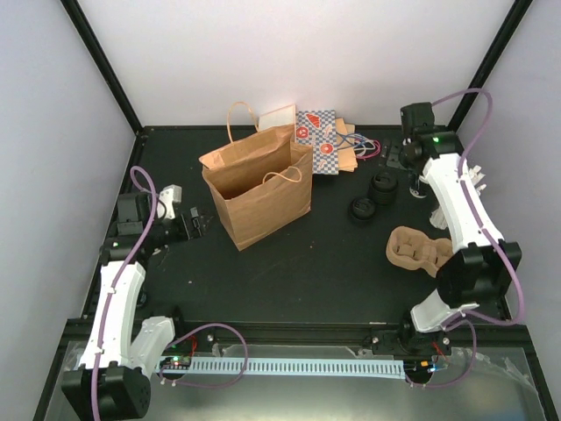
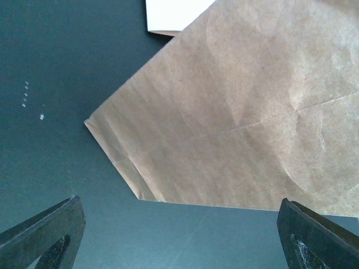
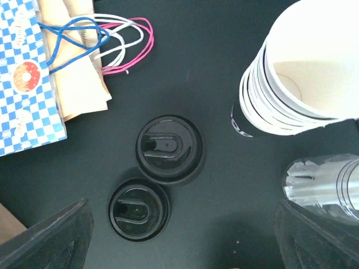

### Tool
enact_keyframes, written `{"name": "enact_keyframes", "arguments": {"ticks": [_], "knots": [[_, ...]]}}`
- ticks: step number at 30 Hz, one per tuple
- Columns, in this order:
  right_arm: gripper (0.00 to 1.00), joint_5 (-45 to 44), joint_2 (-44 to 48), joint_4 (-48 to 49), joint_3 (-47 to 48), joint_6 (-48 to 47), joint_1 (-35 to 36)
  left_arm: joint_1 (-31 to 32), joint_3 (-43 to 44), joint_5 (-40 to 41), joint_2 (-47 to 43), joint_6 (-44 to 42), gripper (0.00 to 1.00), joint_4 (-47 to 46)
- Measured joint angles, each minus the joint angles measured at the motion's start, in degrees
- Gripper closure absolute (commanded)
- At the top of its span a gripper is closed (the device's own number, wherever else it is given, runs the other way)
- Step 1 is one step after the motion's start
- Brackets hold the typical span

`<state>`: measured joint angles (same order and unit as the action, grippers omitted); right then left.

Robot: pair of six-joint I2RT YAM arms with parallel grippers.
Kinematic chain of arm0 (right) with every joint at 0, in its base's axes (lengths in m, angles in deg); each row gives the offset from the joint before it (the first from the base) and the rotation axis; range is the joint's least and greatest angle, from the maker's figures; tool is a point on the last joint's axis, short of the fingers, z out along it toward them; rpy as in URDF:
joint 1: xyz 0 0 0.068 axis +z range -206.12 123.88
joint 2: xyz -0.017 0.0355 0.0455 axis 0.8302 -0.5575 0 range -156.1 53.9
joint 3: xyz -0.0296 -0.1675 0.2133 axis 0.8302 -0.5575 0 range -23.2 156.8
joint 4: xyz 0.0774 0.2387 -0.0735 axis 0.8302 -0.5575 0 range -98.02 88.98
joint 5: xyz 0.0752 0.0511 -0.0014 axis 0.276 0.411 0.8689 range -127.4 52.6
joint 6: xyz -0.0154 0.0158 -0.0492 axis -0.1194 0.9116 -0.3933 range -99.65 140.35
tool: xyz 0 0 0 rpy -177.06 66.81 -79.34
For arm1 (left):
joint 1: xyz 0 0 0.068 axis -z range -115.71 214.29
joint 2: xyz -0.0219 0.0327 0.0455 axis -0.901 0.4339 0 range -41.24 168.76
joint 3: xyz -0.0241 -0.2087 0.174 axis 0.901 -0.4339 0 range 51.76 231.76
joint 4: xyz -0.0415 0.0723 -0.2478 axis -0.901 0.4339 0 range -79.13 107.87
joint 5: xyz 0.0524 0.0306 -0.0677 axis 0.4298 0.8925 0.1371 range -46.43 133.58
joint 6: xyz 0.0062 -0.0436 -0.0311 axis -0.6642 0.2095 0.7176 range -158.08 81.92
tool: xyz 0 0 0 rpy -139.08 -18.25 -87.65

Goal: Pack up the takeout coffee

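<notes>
Left tool [image 2: 179, 230] sits nearest its own camera, spread wide with nothing between the fingers. Just past it the brown paper bag [image 2: 252, 112] fills the right of the frame, standing on the black table [image 2: 50, 101]. That bag looks light and unweighted, so a nudge from this tool could slide or topple it. In the top view one handle flops by the mouth, where a cup coming down might catch. Right tool [image 3: 179, 235] is likewise spread and empty, hanging over a larger lid [image 3: 168, 148] at frame centre and a smaller lid [image 3: 137, 208] at lower left, the two just beside each other. The takeout coffee I cannot pick out for certain: from straight above, whether a cup stands under either lid is hidden. In the top view both lids look dark and low, right of centre, well apart from the bag. Closing on a bare lid would be the plain mistake, and closing on one could also shove its neighbour. Beyond them a stack of open cups [image 3: 303, 67] at upper right and a clear plastic sleeve [image 3: 325, 190] at lower right stand near enough for a wide finger to knock. Farthest, at upper left, the checked bags [image 3: 22, 84] trail cord handles [image 3: 112, 39] that could snag.
</notes>
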<state>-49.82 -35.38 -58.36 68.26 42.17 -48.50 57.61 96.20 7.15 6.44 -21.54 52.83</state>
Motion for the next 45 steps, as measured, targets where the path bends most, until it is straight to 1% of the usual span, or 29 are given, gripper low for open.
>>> {"name": "enact_keyframes", "arguments": {"ticks": [2,4,12,14,16,19,21,30,32,36,38,45], "knots": [[0.11,-0.11,-2.84,-1.36,2.73,-0.61,-0.31,0.0,0.57,1.09,0.22,-1.25,0.03,-0.02],[0.14,-0.52,-5.49,-2.54,5.51,-1.36,-1.31,0.0,1.31,2.05,0.46,-2.25,0.03,-0.02],[0.22,-2.8,-15.91,-7.96,19.08,-3.96,-7.43,0.0,1.53,4.0,0.83,-3.8,0.03,-1.42],[0.28,-3.3,-17.68,-8.33,21.09,-4.74,-8.13,0.0,1.51,4.0,0.83,-3.93,0.03,-1.7],[0.35,-3.43,-18.62,-8.52,21.79,-5.38,-8.37,0.0,1.51,4.0,0.83,-3.98,0.03,-1.99],[0.38,-3.52,-20.37,-8.74,23.17,-6.29,-8.46,0.0,1.49,3.98,0.83,-4.0,0.03,-2.45],[0.43,-3.52,-21.57,-8.7,23.8,-6.56,-8.48,0.0,1.49,3.96,1.01,-4.02,0.03,-2.67],[0.47,-3.52,-23.5,-7.32,23.08,-8.13,-8.63,0.0,1.49,3.93,1.81,-4.11,0.03,-2.73],[0.5,-3.54,-23.52,-6.6,22.47,-8.72,-8.61,0.02,1.49,3.93,1.84,-4.13,0.03,-2.71],[0.59,-3.91,-23.54,-5.88,22.23,-9.75,-8.61,0.31,1.49,3.96,1.86,-4.13,0.03,-2.71],[0.62,-4.0,-23.54,-5.4,22.23,-10.08,-8.63,0.42,1.49,3.96,1.86,-4.13,0.03,-2.71],[0.63,-4.28,-23.69,-4.35,22.23,-11.06,-8.61,0.44,1.49,4.04,1.99,-4.15,0.03,-2.71]]}}
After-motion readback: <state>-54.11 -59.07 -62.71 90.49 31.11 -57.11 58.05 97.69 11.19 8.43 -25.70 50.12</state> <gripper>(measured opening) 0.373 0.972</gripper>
